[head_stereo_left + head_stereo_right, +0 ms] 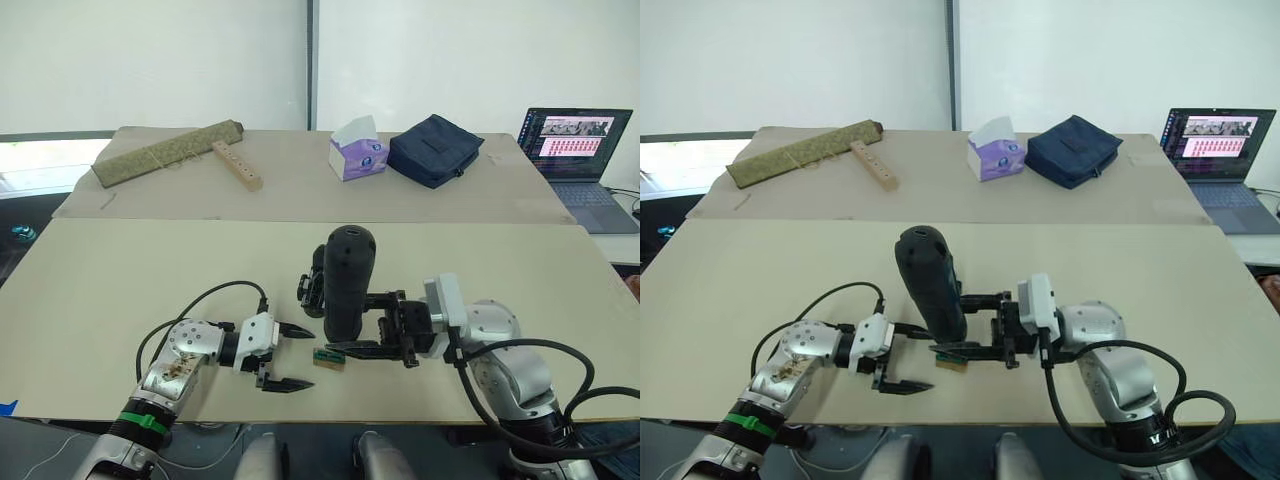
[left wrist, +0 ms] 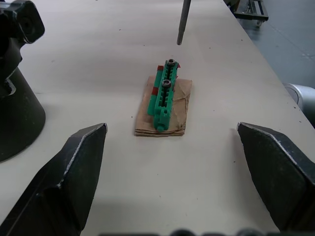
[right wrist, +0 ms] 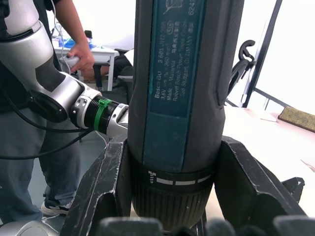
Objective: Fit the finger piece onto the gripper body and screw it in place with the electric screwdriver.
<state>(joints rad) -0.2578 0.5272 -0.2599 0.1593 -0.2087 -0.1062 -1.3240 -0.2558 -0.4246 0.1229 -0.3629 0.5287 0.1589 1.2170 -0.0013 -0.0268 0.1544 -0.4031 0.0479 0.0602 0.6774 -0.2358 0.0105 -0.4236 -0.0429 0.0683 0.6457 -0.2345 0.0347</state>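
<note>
Two grippers work close together: the right gripper (image 1: pixel 372 322) clamps the matte black electric screwdriver (image 1: pixel 346 280) upright, its thin metal bit above the green-and-tan block (image 2: pixel 165 101) (probably to collect a screw). The left gripper (image 1: pixel 288 357) waits just beside, fingers spread and empty. The gripper body (image 2: pixel 17 83) stands near.

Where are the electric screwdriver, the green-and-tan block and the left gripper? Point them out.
electric screwdriver (image 1: pixel 346 280): left eye view, middle of its upright black barrel.
green-and-tan block (image 2: pixel 163 101): left wrist view, the green strip on the tan pad.
left gripper (image 1: pixel 296 359): left eye view, midway between its open fingertips.
</note>
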